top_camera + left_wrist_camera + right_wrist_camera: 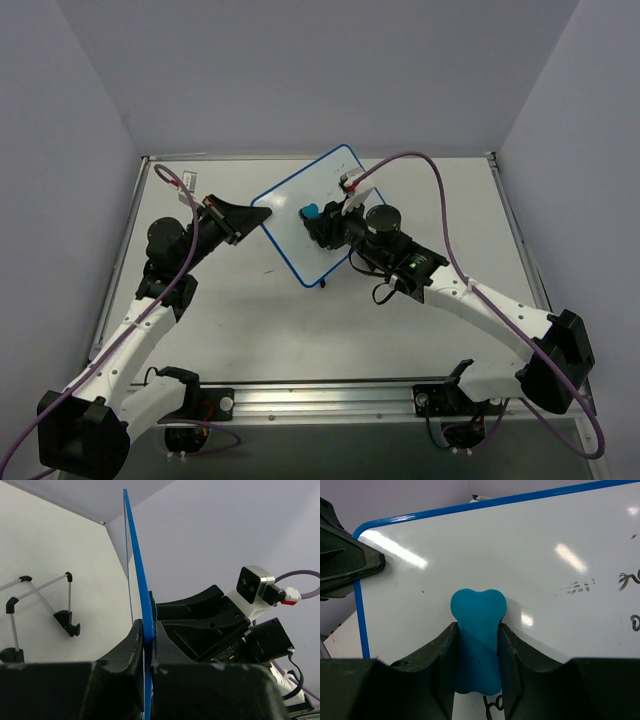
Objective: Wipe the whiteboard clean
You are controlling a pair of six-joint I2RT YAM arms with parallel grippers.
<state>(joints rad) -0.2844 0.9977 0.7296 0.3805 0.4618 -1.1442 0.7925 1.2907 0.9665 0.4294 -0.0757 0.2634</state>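
Observation:
The whiteboard (300, 215), white with a thin blue rim, is held tilted above the table's middle. My left gripper (262, 217) is shut on its left edge; in the left wrist view the blue rim (140, 580) runs up between the closed jaws of the gripper (148, 639). My right gripper (318, 224) is shut on a small blue eraser (310, 211) pressed against the board face. In the right wrist view the eraser (477, 630) sits between the gripper's (478, 635) fingers on the board (485, 550). Black handwriting (627, 580) remains at the right and below the eraser.
A black foot of a wire stand rests on the white table (260, 320). Grey walls close in the left, right and back. In the left wrist view a wire stand with black ends (60, 605) shows on the left.

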